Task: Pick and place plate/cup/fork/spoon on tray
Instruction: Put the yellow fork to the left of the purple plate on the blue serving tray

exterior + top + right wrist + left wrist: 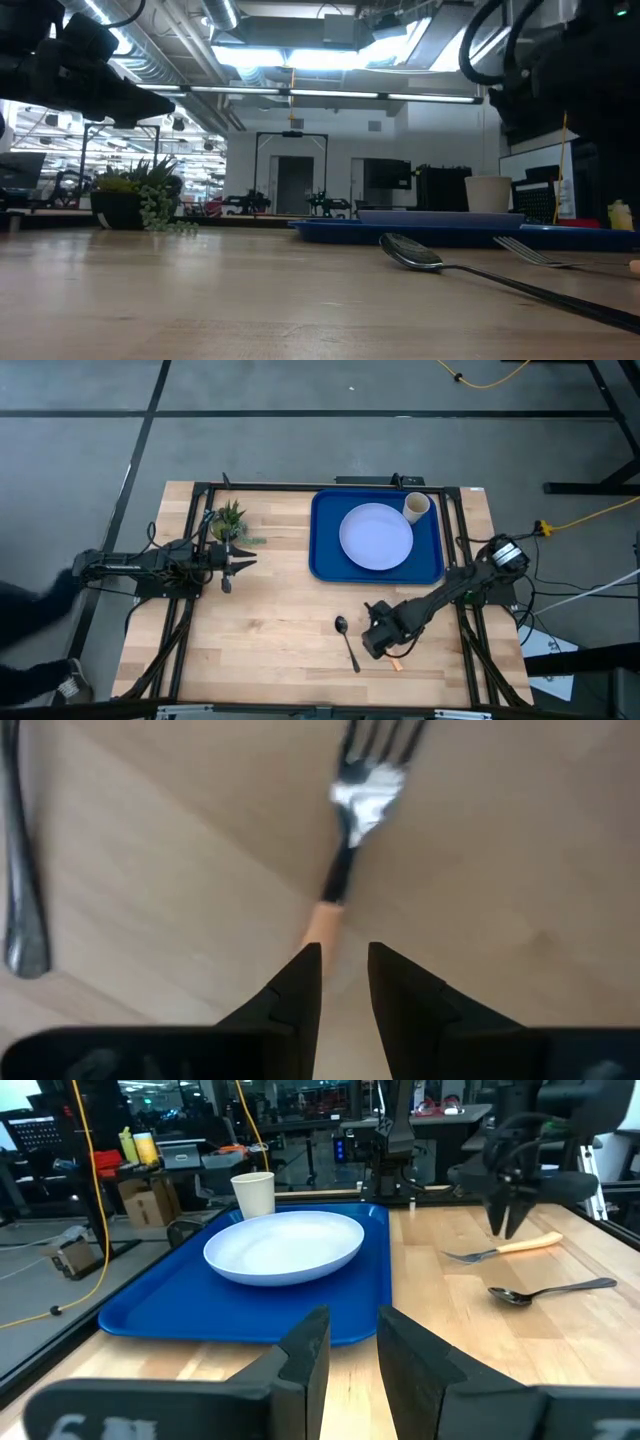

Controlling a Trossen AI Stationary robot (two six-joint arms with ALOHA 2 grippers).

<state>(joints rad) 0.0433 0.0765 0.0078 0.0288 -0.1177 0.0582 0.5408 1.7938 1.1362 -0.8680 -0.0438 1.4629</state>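
Observation:
The pale plate (376, 536) and the tan cup (416, 507) rest on the blue tray (325, 560) at the table's far right. The dark spoon (347, 640) lies flat on the wood near the front edge. Right of it lies the fork (350, 810), tines toward the tray and tan handle (530, 1242) toward the near edge. My right gripper (345, 970) points down, open, just above the handle; in the left wrist view the fingers (508, 1225) hang clear of it. My left gripper (352, 1345) waits open and level at the table's left.
A small potted plant (228, 518) stands at the far left, beside my left gripper. Black frame rails (190, 610) run along the table's left and right sides. Bare wood lies between the plant and the tray and around the spoon.

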